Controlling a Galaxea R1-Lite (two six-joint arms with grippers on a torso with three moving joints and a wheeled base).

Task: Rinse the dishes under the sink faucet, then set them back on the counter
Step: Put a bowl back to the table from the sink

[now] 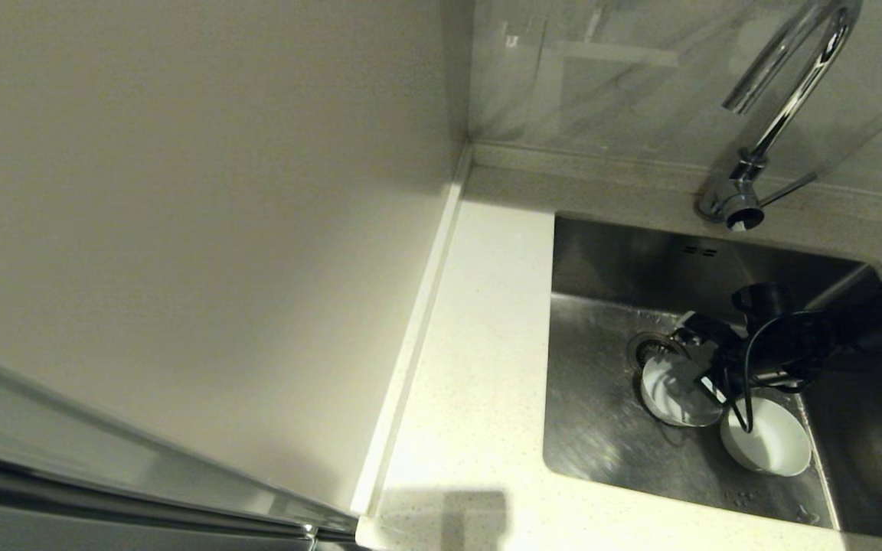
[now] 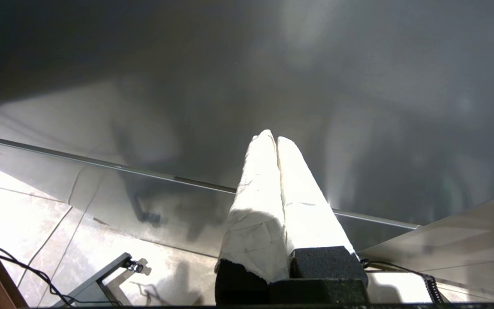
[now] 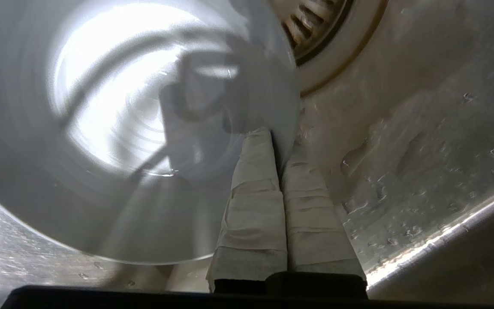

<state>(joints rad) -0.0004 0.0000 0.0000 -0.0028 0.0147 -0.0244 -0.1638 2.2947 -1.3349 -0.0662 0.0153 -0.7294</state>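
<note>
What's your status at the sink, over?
Right gripper shut on white bowl rim, beside drain strainer. Left gripper shut, parked. Second bowl close alongside in sink.

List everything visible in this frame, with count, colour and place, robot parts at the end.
Bowls: two in view, white, on the sink floor; one lies beside the drain strainer, the other nearer the sink's front right.
Sink: one, brushed steel, set in the counter, right side of the head view.
Drain strainer: one, metal, in the sink floor.
Faucet: one, chrome gooseneck, behind the sink.
Counter: one, cream-white speckled, left of the sink.
Wall panel: one, beige, left of the counter.
Right gripper: shut on the rim of the bowl by the strainer.
Left gripper: shut, parked away from the sink, over a tiled floor.
</note>
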